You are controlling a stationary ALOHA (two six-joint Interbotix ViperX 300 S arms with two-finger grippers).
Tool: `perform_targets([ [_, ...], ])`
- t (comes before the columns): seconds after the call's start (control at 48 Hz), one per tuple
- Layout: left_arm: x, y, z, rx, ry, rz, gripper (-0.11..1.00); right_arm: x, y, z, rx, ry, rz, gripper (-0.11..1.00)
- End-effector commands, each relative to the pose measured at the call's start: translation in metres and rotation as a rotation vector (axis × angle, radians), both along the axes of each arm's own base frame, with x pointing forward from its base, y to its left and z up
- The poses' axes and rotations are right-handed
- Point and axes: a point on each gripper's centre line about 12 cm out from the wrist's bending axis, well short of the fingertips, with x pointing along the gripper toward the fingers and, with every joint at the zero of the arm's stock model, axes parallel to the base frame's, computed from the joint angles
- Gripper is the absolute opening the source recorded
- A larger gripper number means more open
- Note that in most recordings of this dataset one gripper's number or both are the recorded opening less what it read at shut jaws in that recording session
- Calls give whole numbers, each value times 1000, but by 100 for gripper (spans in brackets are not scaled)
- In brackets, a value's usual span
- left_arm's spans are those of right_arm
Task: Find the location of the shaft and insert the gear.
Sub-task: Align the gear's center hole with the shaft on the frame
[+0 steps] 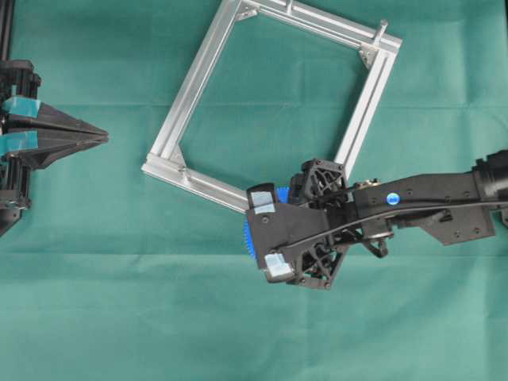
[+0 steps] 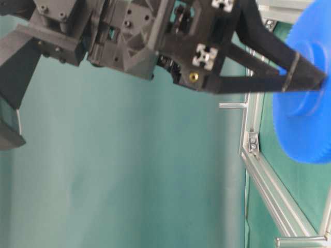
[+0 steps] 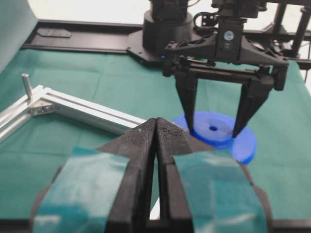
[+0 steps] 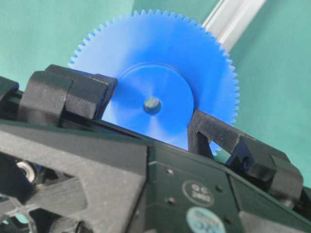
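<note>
The blue gear is held above the green cloth beside the near corner of the aluminium frame. My right gripper points down over it and is shut on its raised hub, one finger against each side, as the left wrist view also shows for the gear. In the overhead view only a sliver of the gear shows past the right gripper. A greyish spot fills the centre hole. I cannot pick out the shaft. My left gripper rests shut and empty at the far left.
The square frame lies tilted in the upper middle of the cloth. A bare silver pin stands at its far right corner, and shows too in the left wrist view as the pin. The right arm reaches in from the right edge.
</note>
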Motion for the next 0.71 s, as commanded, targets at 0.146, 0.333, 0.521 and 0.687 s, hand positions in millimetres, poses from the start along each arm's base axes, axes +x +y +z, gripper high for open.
perform_targets([
  [0.146, 3, 1, 11, -2, -26, 3, 2, 16, 0, 19, -29, -73, 24, 69],
  [0.333, 3, 0, 12, -2, -29, 2, 2, 20, -11, 20, -67, -81, 20, 69],
  [0.521, 3, 1, 11, -2, -26, 3, 2, 21, -25, 18, -97, -74, 3, 69],
  [0.687, 3, 0, 11, -2, -28, 2, 2, 18, -39, 14, -114, -48, -21, 69],
])
